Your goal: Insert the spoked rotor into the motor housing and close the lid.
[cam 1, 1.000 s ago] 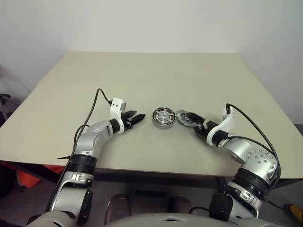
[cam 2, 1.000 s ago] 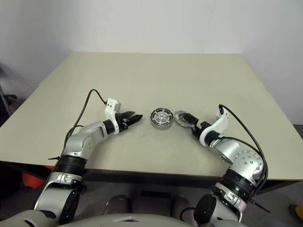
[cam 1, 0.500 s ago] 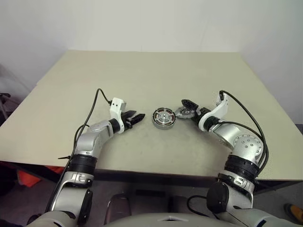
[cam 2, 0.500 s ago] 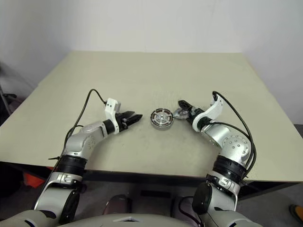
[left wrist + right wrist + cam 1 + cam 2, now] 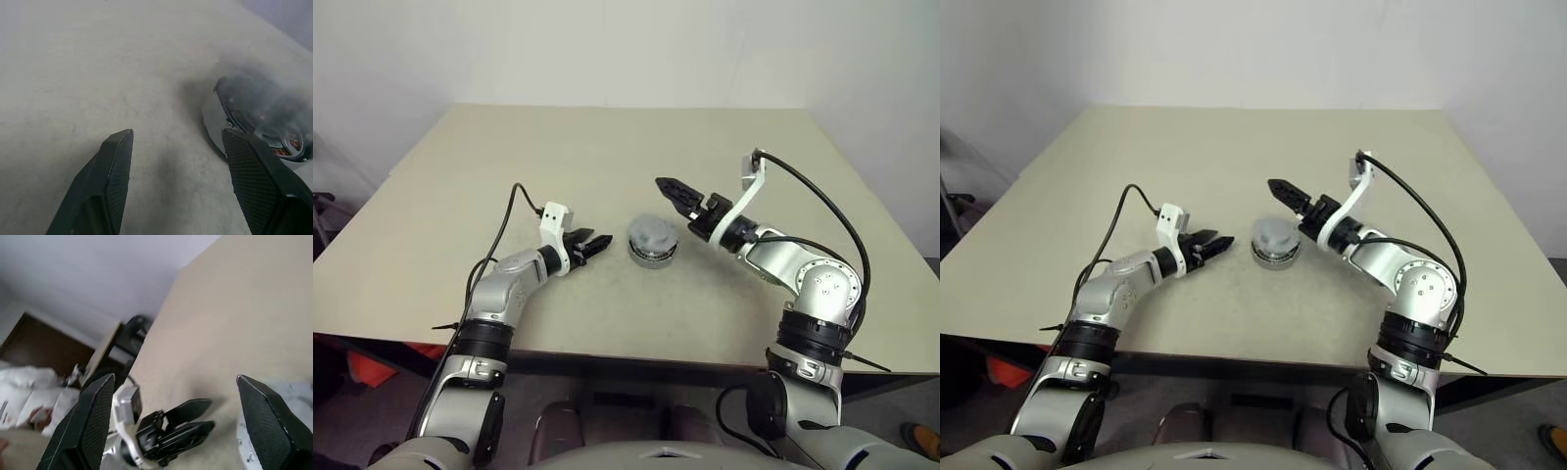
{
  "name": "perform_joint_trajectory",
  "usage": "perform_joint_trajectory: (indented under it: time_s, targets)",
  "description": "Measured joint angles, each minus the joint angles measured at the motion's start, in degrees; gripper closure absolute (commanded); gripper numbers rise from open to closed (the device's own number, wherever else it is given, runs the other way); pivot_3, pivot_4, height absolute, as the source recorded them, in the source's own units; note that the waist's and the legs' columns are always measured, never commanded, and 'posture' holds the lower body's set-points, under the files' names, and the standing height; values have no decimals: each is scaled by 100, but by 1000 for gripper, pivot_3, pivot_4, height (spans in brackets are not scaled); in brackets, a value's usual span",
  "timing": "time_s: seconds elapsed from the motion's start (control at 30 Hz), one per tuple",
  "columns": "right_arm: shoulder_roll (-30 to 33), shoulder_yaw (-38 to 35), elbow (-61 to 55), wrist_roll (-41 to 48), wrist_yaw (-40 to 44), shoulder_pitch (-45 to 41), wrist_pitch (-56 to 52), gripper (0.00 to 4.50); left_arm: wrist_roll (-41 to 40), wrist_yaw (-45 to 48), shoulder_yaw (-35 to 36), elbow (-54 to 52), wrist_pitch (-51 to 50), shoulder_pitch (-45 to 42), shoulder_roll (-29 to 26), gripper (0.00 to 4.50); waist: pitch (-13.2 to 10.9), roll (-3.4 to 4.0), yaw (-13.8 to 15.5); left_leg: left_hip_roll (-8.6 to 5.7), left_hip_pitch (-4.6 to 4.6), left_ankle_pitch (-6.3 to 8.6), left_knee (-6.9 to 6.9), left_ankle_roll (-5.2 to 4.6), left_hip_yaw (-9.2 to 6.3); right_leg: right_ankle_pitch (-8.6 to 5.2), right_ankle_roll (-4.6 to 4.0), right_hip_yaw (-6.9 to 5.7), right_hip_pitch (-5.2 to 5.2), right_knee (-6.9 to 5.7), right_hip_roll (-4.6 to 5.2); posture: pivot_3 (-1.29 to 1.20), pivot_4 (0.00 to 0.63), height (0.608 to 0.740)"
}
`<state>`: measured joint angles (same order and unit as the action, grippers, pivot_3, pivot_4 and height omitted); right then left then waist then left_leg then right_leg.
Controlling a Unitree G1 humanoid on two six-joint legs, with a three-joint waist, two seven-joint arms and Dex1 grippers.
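Now, from the head views, the lid (image 5: 653, 235) sits on the motor housing (image 5: 653, 257) mid-worktop (image 5: 607, 147); left gripper (image 5: 598, 244) at its nine o'clock, right gripper (image 5: 672, 189) (raised) at one o'clock, jaws apart, empty. Left wrist view: jaws apart beside the housing. Right wrist view: jaws wide.

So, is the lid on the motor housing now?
On: the plain grey lid covers the motor housing; whether fully seated, cannot tell.

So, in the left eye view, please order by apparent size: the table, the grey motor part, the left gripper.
1. Table, by far the largest.
2. Left gripper.
3. Grey motor part, the smallest.
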<state>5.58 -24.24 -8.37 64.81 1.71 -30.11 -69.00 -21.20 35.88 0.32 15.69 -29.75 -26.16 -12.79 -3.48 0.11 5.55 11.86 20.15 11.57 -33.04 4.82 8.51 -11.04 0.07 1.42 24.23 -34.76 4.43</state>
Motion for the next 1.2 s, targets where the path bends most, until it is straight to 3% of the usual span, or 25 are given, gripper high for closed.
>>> perform_joint_trajectory:
  time_s: [0.23,0.57,0.73,0.8,1.2]
  targets:
    - [298,412,1,-189,305,167,259,13,5,-10,15,2,4,-12,-12,1466,0,0,2,0,7,0,0,0,-1,0,0,0,0,2,0,0,0,740]
    - [847,1272,-77,-1333,1293,414,1419,13,5,-10,24,5,47,-17,-27,1466,-1,-2,4,1,9,0,-2,-3,-1,0,-1,1,0,2,0,0,0,740]
    - [2302,2955,-459,-3563,2382,859,3294,13,1,-7,79,6,63,-16,-79,1466,-1,-6,32,3,19,1,-7,-7,-6,-1,1,-1,-1,7,3,0,0,740]
    - [2563,3441,-344,-4249,2735,926,3858,13,2,-10,164,12,84,-17,-97,1466,-3,-9,0,5,17,1,-8,-8,-6,-7,11,-1,0,5,0,0,0,740]
    - [2071,3634,1064,-5170,3204,538,4616,13,3,-52,193,28,122,-22,-59,1466,-3,-14,-11,3,23,-1,-22,-41,-5,5,-9,-1,0,0,0,0,0,740]
